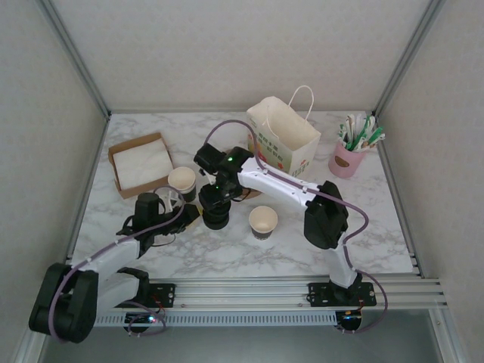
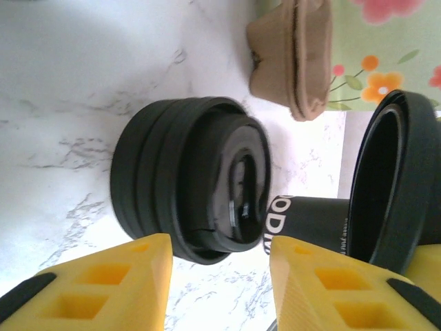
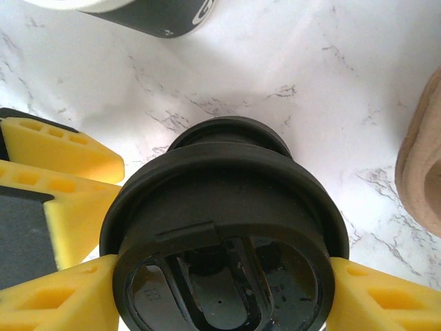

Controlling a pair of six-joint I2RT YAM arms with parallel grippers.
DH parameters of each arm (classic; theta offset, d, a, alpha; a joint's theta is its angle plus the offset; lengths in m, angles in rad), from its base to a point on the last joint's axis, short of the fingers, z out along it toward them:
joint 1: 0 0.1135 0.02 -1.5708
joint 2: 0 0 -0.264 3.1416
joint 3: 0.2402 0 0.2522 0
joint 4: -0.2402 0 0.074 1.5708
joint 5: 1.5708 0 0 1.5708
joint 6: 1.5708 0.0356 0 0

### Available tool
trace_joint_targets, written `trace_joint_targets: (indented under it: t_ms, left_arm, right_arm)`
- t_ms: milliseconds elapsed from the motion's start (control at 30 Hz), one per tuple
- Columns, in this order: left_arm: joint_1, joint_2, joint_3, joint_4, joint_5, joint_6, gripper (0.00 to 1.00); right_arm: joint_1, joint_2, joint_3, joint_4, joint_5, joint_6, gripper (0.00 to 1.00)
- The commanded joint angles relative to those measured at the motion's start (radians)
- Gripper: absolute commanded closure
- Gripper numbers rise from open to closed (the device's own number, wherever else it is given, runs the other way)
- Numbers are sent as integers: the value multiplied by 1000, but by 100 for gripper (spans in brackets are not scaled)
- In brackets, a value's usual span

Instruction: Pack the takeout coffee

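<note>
Black lid (image 3: 227,207) — clamped in right jaws above stack (image 2: 172,179); left jaws — parted beside stack

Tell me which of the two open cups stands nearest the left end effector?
The cup beside the napkin box; the other cup stands farther right, before the paper bag.

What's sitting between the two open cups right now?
In the top external view, the stack of black lids stands between the farther cup and the nearer cup, with the right gripper holding another lid above it.
</note>
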State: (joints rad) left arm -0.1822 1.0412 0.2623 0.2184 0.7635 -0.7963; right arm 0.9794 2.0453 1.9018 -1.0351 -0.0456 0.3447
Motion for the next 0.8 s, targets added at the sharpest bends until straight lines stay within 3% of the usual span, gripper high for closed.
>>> trace_joint_targets:
  t_ms: [0,300,467,767]
  left_arm:
    - [-9,-67,54,-145,-38,36,55]
    - [-20,-242,207,-387,-107,72,26]
    - [-58,-268,321,-471,-159,95,1]
    - [-204,-177,444,-450,-302,115,0]
  right_arm:
    - [-2,-76,-28,-2,18,13,33]
    - [-2,-220,-108,7,28,16,32]
    - [-2,-308,-166,-13,61,23,32]
    - [-3,-464,-299,-80,145,47,31]
